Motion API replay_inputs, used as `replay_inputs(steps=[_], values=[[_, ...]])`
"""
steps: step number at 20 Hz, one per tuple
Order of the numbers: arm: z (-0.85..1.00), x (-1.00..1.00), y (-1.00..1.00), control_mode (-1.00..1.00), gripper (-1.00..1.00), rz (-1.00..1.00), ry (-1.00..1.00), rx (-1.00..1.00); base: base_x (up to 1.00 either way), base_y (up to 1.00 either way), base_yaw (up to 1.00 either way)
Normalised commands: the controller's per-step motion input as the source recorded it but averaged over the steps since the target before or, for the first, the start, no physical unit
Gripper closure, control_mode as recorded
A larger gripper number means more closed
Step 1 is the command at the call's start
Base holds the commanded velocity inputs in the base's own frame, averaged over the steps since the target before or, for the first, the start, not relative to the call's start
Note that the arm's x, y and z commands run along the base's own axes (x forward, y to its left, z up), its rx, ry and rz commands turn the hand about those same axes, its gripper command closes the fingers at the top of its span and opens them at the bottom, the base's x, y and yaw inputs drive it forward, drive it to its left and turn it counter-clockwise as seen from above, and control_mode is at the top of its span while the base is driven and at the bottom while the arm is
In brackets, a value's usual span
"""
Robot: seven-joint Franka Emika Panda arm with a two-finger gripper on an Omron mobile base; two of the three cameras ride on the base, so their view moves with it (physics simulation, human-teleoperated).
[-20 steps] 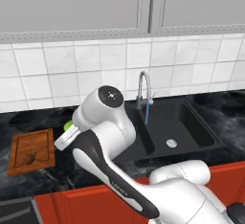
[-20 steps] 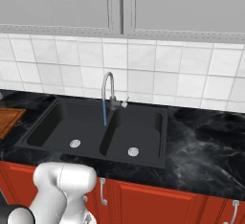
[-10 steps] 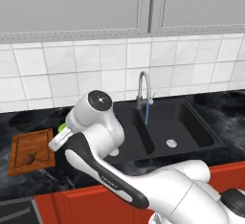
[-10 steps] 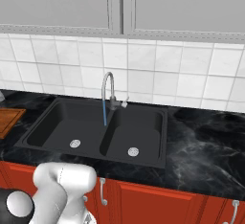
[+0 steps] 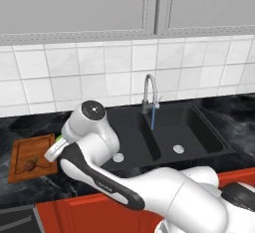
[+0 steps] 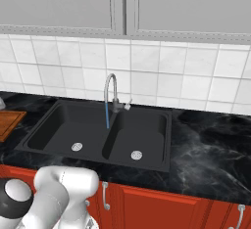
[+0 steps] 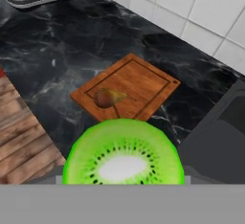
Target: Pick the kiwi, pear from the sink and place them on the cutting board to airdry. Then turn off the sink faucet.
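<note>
The kiwi [image 7: 123, 152], cut face up and bright green, sits right at the claw in the hand view; the fingertips are hidden behind it, so it seems clamped narrowly on the fruit, though the grip itself cannot be seen. Just beyond the claw lies the board [image 7: 127, 89] with the pear [image 7: 107, 97] on it. The sink [image 5: 196, 135] lies well off to the side, water still falling from the faucet [image 5: 149, 93].
</note>
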Motion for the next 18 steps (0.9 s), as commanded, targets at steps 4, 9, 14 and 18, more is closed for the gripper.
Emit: replay_inputs(steps=[4, 9, 14, 18], values=[[-0.17, 0.24, 0.12, -1.0, 1.0, -0.05, 0.05, 0.0, 0.0, 0.0, 0.0], [-0.11, 0.27, 0.19, -1.0, 1.0, -0.03, 0.03, 0.0, 0.0, 0.0, 0.0], [-0.14, 0.2, 0.22, -1.0, 1.0, -0.02, 0.01, 0.0, 0.0, 0.0, 0.0], [-0.2, 0.15, 0.17, -1.0, 1.0, -0.03, 0.02, 0.0, 0.0, 0.0, 0.0]])
